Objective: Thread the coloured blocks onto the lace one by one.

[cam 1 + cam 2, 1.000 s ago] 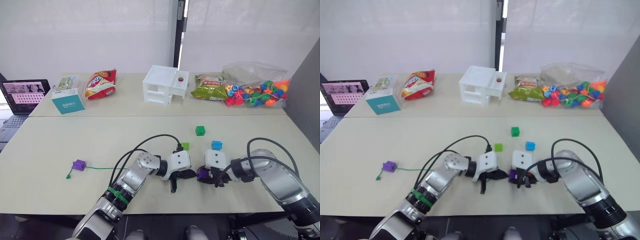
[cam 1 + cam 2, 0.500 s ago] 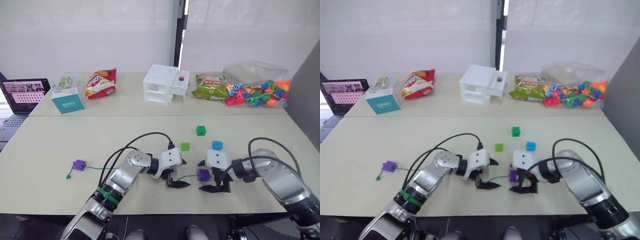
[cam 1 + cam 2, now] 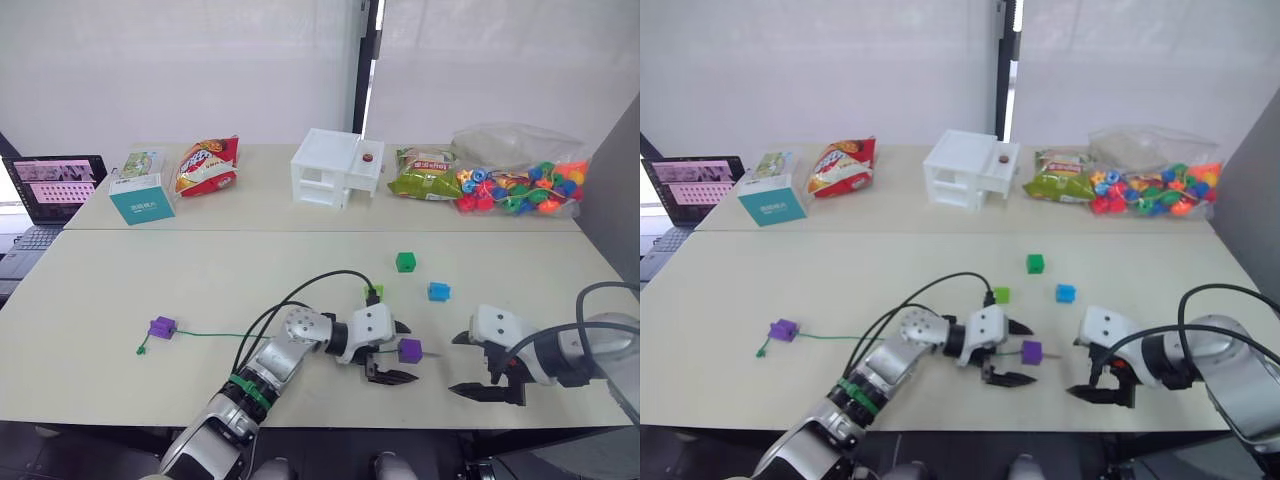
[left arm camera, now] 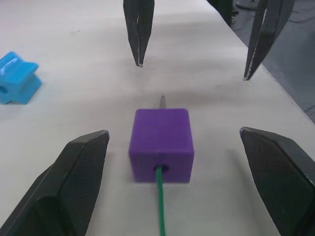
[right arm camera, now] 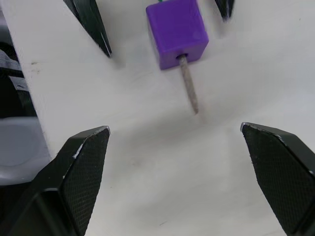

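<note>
Two spread grippers, left (image 3: pixel 392 352) and right (image 3: pixel 487 365), are flanking a purple block (image 3: pixel 409 350), leaving the lace (image 3: pixel 215 335) tip (image 5: pixel 188 91) exposed for pulling.

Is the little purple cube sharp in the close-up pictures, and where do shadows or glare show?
Left wrist view: the purple plastic cube is crisp, with a soft shadow around it on the cream table; the near black fingers look fairly sharp. Right wrist view: the grey metallic lace tip casts a faint shadow. Left eye view: the white back wall is bright and washed out.
</note>
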### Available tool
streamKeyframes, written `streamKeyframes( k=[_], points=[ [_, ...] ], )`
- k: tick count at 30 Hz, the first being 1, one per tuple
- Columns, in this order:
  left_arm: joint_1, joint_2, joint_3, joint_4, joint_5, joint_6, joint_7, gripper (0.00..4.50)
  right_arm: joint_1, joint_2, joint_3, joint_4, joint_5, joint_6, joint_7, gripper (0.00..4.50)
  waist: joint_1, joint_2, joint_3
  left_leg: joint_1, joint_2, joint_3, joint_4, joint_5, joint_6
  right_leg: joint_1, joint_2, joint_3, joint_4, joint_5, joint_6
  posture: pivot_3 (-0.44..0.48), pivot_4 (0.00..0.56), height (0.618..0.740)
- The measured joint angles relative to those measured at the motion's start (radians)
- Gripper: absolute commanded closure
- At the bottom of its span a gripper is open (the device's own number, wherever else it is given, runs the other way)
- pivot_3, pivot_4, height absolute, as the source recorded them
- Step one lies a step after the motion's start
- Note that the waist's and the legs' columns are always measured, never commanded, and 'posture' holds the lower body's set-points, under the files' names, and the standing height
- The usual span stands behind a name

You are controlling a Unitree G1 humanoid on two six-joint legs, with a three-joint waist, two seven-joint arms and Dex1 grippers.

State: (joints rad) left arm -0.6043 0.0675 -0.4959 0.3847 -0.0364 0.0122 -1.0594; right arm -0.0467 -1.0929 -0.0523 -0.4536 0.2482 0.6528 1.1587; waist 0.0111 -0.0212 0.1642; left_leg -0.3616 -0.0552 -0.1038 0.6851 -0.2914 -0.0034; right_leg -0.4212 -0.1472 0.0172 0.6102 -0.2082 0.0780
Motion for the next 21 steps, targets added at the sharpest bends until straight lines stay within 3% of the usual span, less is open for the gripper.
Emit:
streamKeyframes(
  k=[2,5,12,13,21],
  points=[
    [-0.009,-0.018,-0.003,0.023,0.004,-0.024,0.005,0.01,0.014,0.0,-0.004,-0.001,-0.013,-0.015,-0.03,0.0,0.001,0.0,0.0,0.0,0.0,0.0,0.0,0.0,0.0,0.0,0.0,0.0,0.0,0.0,0.0,0.0,0.15,0.74],
    [-0.013,-0.034,-0.003,0.051,0.016,-0.035,0.021,0.78,0.029,0.0,-0.006,0.0,-0.034,-0.04,-0.065,0.0,0.0,0.0,0.0,0.0,0.0,0.0,0.001,0.0,0.0,0.0,0.0,0.0,0.0,0.0,0.0,0.0,0.15,0.74],
    [-0.01,-0.006,-0.011,0.056,0.069,-0.062,0.045,3.13,0.029,0.006,0.01,0.008,-0.054,-0.082,-0.102,0.0,0.001,0.0,0.0,0.0,0.0,0.0,0.001,0.0,0.0,0.0,0.0,0.0,0.0,0.0,0.0,0.0,0.15,0.74],
    [-0.01,-0.006,-0.011,0.052,0.073,-0.062,0.049,3.28,0.023,0.008,0.02,0.011,-0.059,-0.087,-0.105,0.0,0.001,0.0,0.0,0.0,0.0,0.0,0.001,0.0,0.0,0.0,0.0,0.0,0.0,0.0,0.0,0.0,0.15,0.74],
    [-0.004,0.006,-0.01,0.035,0.075,-0.062,0.066,3.28,-0.099,0.064,0.153,0.088,-0.119,-0.175,-0.116,0.0,-0.003,0.0,0.0,0.0,0.0,0.0,0.001,0.0,0.0,0.0,0.0,0.0,0.001,0.0,0.0,0.0,0.15,0.74]
  ],
)
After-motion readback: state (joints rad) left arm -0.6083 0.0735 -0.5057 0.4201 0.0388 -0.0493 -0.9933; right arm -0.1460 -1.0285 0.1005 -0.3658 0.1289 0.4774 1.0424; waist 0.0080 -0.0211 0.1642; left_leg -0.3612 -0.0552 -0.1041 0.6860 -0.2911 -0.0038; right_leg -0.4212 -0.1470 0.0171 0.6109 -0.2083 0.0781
